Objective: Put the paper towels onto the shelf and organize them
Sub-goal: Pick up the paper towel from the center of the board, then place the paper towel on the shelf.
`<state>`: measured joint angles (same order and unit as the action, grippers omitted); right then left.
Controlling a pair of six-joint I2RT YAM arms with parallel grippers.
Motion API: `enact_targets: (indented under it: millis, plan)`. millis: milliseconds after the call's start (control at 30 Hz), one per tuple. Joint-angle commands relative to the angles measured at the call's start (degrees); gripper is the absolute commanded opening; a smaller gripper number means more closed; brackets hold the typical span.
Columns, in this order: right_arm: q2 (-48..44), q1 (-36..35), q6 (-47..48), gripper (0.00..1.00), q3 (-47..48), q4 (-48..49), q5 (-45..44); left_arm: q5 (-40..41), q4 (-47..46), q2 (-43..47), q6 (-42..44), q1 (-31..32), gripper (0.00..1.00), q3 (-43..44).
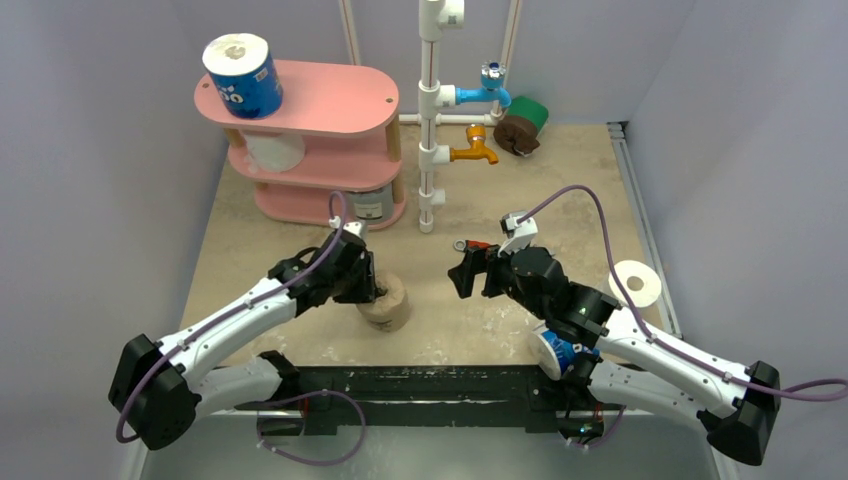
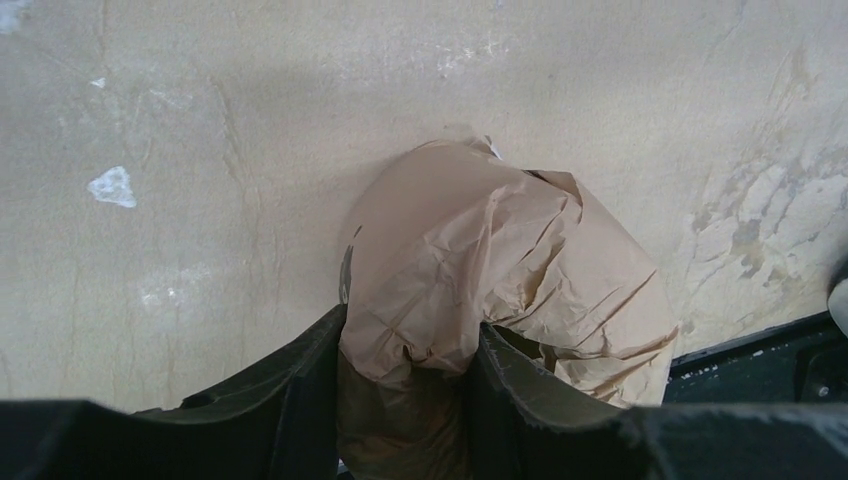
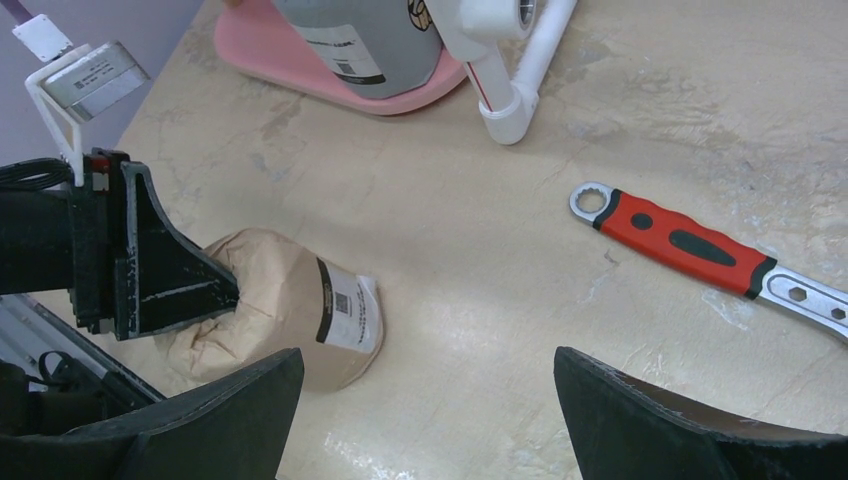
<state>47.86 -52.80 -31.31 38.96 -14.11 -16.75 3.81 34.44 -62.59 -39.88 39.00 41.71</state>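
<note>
1. Paper towels first: the brown-wrapped roll [image 2: 480,270] stands upright on the counter [image 1: 450,335], near the front edge and left of centre. The left pincer [image 1: 365,290] is down on it, with its fingers [image 2: 290,410] pressing the crumpled wrapper from both sides. It is grasping the roll, which rests on the counter, not lifted.
2. Judgement: the bite looks to sit on bunched paper at one end. The fingers should bear on the firm body or the wrapper may slip or tear. Lift straight up before swinging away.
3. The right pincer [image 3: 430,360] is spread wide and holds nothing. It hovers at mid-counter with the red-handled wrench [image 3: 690,240] just ahead of it.
4. The shelf [image 1: 330,95] stands at the far left.
   - Top tier: a blue printed roll [image 1: 243,75] at the left end, bare board to its right.
   - Middle tier: a white roll [image 1: 272,150].
   - Bottom tier: a grey roll [image 1: 372,203].
   - The bare top board seems the easiest drop.
5. The white pipe frame [image 1: 430,110] stands just right of the shelf, so the carry should approach from the front.
6. Loose rolls:
   - a bare white roll [image 1: 636,283] near the right edge
   - a blue one [image 1: 556,352] under the right arm
   - a green one [image 1: 533,112] and a brown one [image 1: 513,135] touching at the far back
7. The counter is mottled beige stone-look, scuffed white in spots. Plain pale walls close it in on three sides.
</note>
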Motion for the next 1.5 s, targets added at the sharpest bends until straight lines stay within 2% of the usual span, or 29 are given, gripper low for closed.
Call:
enact_targets:
  millis: [0,67,133,233,367,500,733,800,1233,1467]
  plan:
    - [-0.53,0.39,0.74,0.99,-0.11,2.15,-0.98,6.15,2.86,3.58,-2.07,0.31,0.27,2.32]
    - [-0.50,0.41,0.73,0.99,-0.11,2.41,-0.79,9.28,4.51,5.32,-3.88,0.01,0.21,2.69]
    - [-0.53,0.41,0.64,0.99,-0.02,2.56,-0.62,12.33,6.17,7.94,-6.26,-0.77,0.09,3.13]
    - [-0.46,0.41,0.31,0.99,0.23,2.19,-0.12,14.39,8.86,11.88,-9.30,-3.71,0.04,4.67]
    - [-0.74,0.46,-0.27,0.99,-0.12,2.47,0.32,19.60,12.51,14.85,-12.89,-7.89,0.04,7.66]
    - [-1.36,0.41,-0.77,0.99,-0.29,2.75,0.67,20.64,12.76,14.40,-19.78,-14.90,0.03,8.54]
    - [-3.01,0.43,-0.70,0.99,-0.19,2.21,0.84,26.20,23.00,5.04,-39.12,-22.09,0.00,14.84]
    - [-3.50,0.49,-0.76,0.99,-0.40,2.19,0.84,27.14,25.28,2.00,-42.90,-23.12,0.00,17.06]
    - [-5.03,0.42,-0.95,0.99,-1.86,3.27,1.24,29.10,25.10,-7.48,-60.85,-26.00,0.05,22.22]
    - [-5.38,0.46,-1.03,0.99,-2.08,3.21,1.13,30.60,18.37,-11.68,-61.53,-26.67,0.07,22.66]
